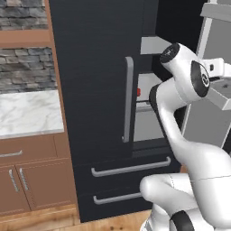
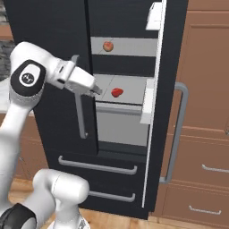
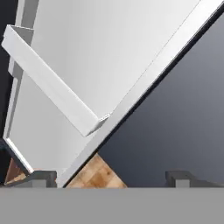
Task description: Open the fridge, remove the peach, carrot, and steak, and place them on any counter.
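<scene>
In the left base view the fridge [image 1: 97, 90] stands with its left door closed and its right door swung open, and the white arm [image 1: 180, 113] covers most of the opening; only a red sliver of the steak [image 1: 138, 92] peeks past the closed door's edge, and the marble table [image 1: 27, 113] lies to the left, well apart. In the right base view the peach [image 2: 108, 45] sits on the upper shelf and the steak [image 2: 117, 92] on the shelf below it, both bare and free of neighbours; the gripper [image 2: 96, 91] hovers just left of the steak at its height, its fingers small and partly edge-on, so their spread is hard to read here. The steak looks light, glossy and probably slippery, best pinched across its chunky middle; the peach is round and likely to roll, so a grip across its widest part suits it. I cannot find the carrot; it may be hidden behind the arm or the door. In the hand view the fingers [image 3: 41, 178] stand wide apart and empty, looking at the open door's pale inner face [image 3: 109, 52].
</scene>
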Available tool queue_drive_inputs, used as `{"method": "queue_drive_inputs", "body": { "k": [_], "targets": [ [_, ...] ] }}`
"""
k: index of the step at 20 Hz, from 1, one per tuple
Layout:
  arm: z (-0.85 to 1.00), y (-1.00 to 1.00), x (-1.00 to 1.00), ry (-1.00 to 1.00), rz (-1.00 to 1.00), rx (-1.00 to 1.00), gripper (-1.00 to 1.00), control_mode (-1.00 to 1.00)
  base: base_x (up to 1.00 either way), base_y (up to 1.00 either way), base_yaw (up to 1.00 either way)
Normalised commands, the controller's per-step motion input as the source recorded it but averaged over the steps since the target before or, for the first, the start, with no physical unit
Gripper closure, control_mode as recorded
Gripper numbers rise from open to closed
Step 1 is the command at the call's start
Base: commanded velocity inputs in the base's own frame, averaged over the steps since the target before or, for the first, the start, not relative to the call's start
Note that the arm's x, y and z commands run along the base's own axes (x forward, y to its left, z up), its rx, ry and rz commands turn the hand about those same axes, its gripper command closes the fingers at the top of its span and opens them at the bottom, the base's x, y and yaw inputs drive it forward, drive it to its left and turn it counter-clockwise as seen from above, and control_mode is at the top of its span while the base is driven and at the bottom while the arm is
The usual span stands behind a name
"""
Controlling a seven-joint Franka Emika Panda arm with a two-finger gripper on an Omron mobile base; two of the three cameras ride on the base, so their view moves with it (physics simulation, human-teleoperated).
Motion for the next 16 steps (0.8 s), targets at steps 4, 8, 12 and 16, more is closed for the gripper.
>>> {"method": "queue_drive_inputs", "body": {
  "k": [4,8,12,16],
  "targets": [
    [-0.71,1.0,0.0,-0.38,0.41,0.3,-1.0,-1.0,0.0,0.0,0.0],
    [-0.62,1.0,0.0,-0.22,0.44,0.33,-1.0,-1.0,0.0,0.0,0.0],
    [-0.12,0.64,0.23,-0.04,0.49,0.33,-1.0,-1.0,0.0,0.0,0.0],
    [-0.06,0.56,0.34,0.06,0.47,0.18,-1.0,-1.0,0.0,0.0,0.0]
  ]
}}
